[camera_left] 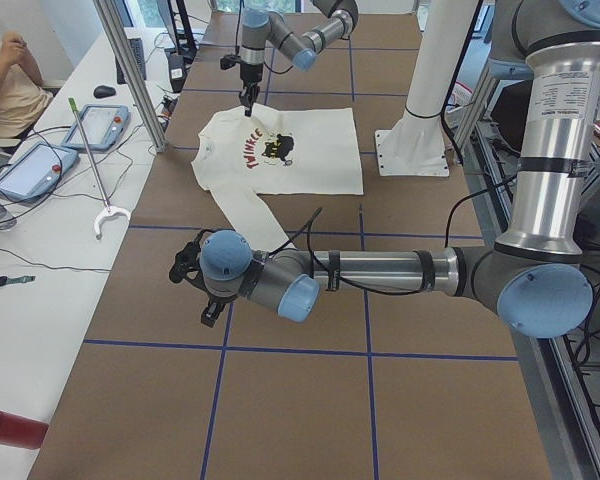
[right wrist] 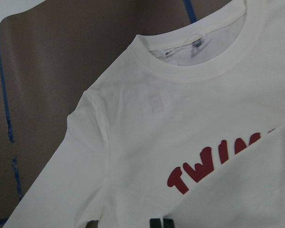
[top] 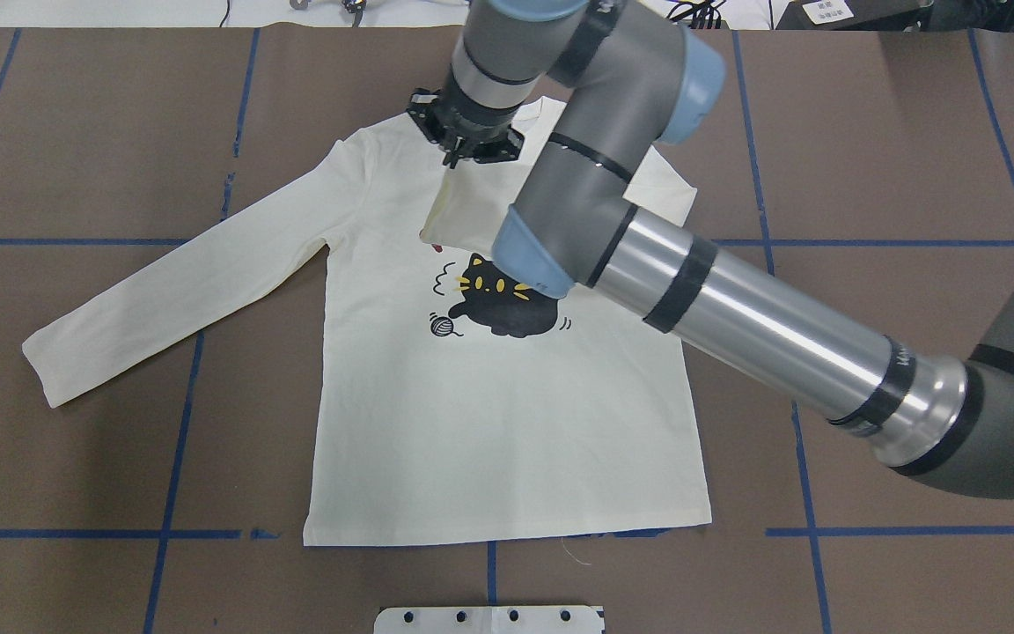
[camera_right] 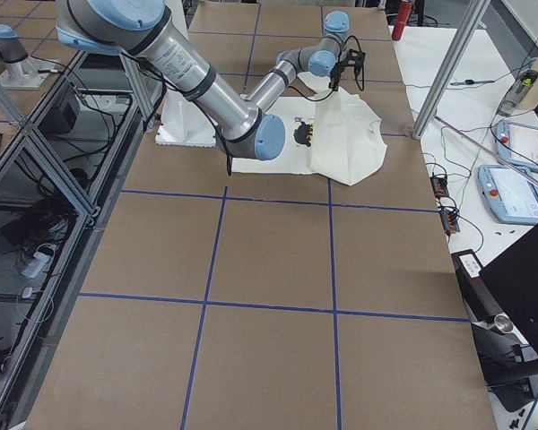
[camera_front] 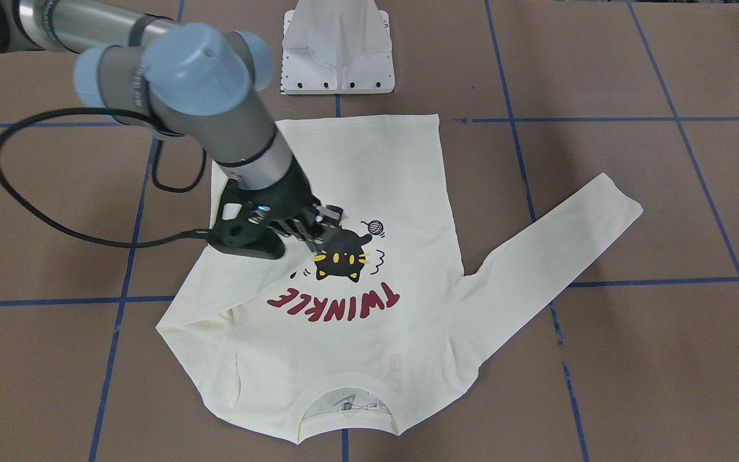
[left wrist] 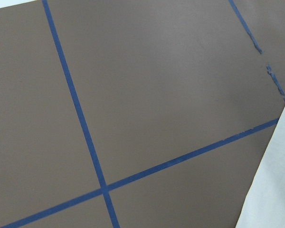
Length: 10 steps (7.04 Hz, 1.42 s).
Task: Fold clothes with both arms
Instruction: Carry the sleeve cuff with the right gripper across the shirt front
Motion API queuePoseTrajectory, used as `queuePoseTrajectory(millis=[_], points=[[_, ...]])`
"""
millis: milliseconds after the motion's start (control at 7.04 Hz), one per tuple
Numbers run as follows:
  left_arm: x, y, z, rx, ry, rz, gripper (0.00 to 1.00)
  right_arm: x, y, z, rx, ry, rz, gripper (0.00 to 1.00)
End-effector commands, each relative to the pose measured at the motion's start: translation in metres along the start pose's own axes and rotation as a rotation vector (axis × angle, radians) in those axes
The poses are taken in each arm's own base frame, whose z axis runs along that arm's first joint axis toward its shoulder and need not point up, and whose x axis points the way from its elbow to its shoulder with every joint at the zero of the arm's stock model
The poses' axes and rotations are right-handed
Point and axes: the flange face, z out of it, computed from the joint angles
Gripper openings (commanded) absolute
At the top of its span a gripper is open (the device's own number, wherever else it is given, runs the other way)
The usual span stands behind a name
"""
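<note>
Hiding part of the shirt (top: 489,423): right arm (top: 736,308); base block (camera_front: 337,45) nearby.

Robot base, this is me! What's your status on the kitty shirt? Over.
Right end effector shut on one sleeve, lifted over the shirt. Left end effector near other sleeve, grip unclear. White base block sits clear of the hem.

Matt cloth shirt (top: 489,440) — shiny metal right arm (top: 762,326)

You're in a robotics lab: blue tape grid (top: 76,534) on a brown table (top: 76,132), aluminium frame posts (camera_left: 130,70), teach pendants (camera_left: 30,170) on your side bench (camera_left: 40,310).
</note>
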Motion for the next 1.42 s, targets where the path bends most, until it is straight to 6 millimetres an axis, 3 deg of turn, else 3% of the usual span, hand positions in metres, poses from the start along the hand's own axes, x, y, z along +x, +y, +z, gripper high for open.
queuePoseTrajectory(millis=[0, 142, 426, 568, 710, 852, 994, 1136, 1278], points=[[0.001, -0.002, 0.000, 0.001, 0.001, 0.004, 1.00, -0.052, 0.051, 0.058, 0.058, -0.032, -0.040, 0.00], [0.004, -0.006, -0.002, 0.006, 0.001, 0.011, 1.00, -0.068, 0.083, 0.074, 0.076, -0.047, -0.066, 0.00], [0.016, -0.016, 0.010, -0.009, 0.016, 0.037, 1.00, -0.079, 0.128, 0.085, 0.059, -0.103, -0.103, 0.00], [0.018, -0.017, 0.012, -0.011, 0.016, 0.040, 1.00, -0.082, 0.150, 0.092, 0.061, -0.104, -0.115, 0.74], [0.030, -0.034, 0.018, -0.016, 0.026, 0.059, 1.00, -0.084, 0.164, 0.095, 0.056, -0.109, -0.124, 1.00], [0.065, -0.046, 0.055, -0.068, 0.060, -0.017, 1.00, -0.091, 0.163, 0.087, 0.062, -0.143, -0.125, 1.00], [0.086, -0.041, 0.080, -0.084, 0.084, -0.024, 1.00, -0.100, 0.149, 0.074, 0.080, -0.161, -0.115, 1.00], [0.120, -0.038, 0.112, -0.096, 0.110, 0.041, 1.00, -0.104, 0.112, 0.052, 0.109, -0.183, -0.021, 1.00], [0.146, -0.036, 0.148, -0.102, 0.023, -0.062, 1.00, -0.087, 0.077, 0.033, 0.092, -0.192, 0.029, 1.00]])
